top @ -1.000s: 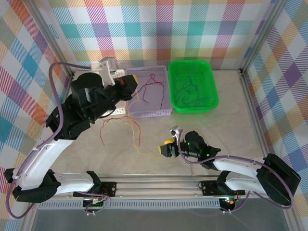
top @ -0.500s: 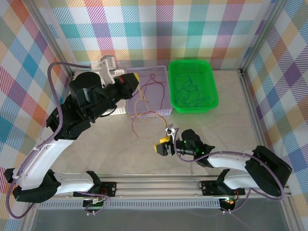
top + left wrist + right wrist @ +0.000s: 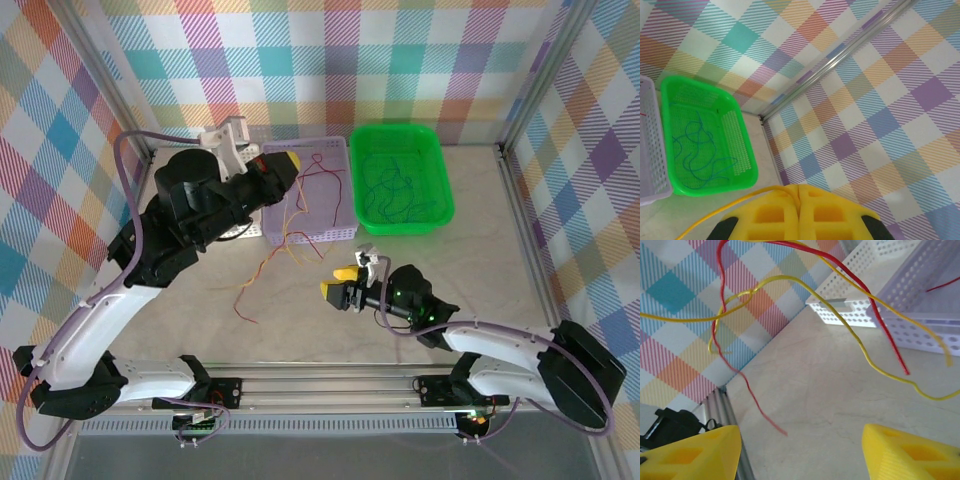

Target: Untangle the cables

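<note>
Raised higher, left end effector (image 3: 290, 160) dangles two cables (image 3: 714, 325); one red, one yellow.

The left arm rises high from its base, elbow bent, with the left gripper (image 3: 283, 162) pointing to the right. Its yellow pads (image 3: 775, 217) are pressed flat together (pinching the yellow cable). The right arm lies low, reaching left, and the fingers of the right gripper (image 3: 338, 284) are spread well apart.
</note>
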`<state>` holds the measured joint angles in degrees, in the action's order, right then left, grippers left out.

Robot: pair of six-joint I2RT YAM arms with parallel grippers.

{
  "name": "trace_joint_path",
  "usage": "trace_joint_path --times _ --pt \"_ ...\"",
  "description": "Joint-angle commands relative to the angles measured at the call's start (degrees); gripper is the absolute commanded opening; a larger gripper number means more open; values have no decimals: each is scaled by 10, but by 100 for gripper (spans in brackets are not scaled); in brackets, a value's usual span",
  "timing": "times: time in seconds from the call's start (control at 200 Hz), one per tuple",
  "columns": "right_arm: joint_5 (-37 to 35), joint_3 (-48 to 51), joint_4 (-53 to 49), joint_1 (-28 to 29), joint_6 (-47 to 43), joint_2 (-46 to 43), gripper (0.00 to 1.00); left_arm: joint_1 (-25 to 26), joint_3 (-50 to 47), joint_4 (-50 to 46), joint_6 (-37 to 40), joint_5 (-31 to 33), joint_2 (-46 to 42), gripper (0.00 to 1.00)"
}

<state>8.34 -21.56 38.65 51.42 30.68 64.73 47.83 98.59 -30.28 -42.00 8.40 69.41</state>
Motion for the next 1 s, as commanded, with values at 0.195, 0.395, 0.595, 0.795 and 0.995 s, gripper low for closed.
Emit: trace_joint_path --times 0.195,0.395,0.595,0.795,0.995 --pt "22 -58 122 76 27 143 66 6 -1 61 -44 11 4 0" --pt "-27 -86 124 92 -9 199 67 26 0 73 -51 19 12 0" --pt "-18 -90 151 98 -2 233 66 49 5 83 -44 34 19 0" --pt "-26 -72 167 104 -2 218 67 56 11 76 -32 51 19 0" --pt "-37 -73 182 106 3 237 67 64 14 82 -31 54 24 0"
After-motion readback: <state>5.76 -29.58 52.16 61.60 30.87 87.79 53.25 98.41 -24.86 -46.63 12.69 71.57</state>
